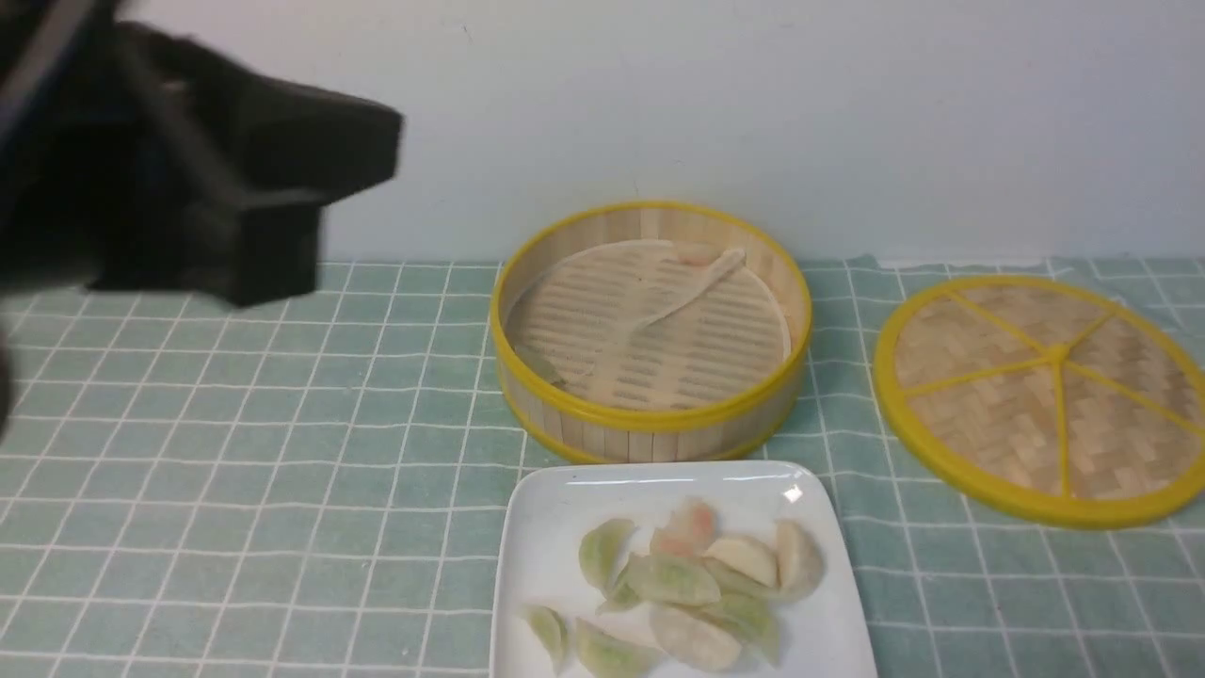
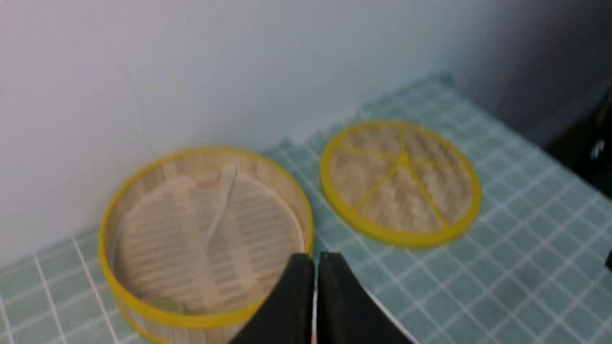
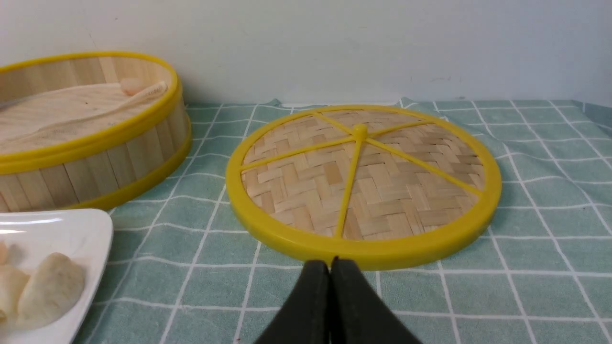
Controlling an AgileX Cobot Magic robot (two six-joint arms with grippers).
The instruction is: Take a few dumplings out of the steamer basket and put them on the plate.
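On the white glossy square plate (image 1: pixel 537 556), I see pale crescent dumplings (image 1: pixel 692 584) heaped beside the nearly emptied yellow-rimmed bamboo steamer basket (image 1: pixel 650 419); my left gripper (image 2: pixel 314 260) and right gripper (image 3: pixel 330 265) have fingers pinched together, holding nothing.

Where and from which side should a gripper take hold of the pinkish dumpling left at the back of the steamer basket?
Probably from straight above, since the steamer basket wall rings it and blocks any side approach. The pinkish dumpling lies against the far wall beside a raised fold of the liner, so pinch across its short width, fingers clear of wall and fold. Its exact pose is hard to read.
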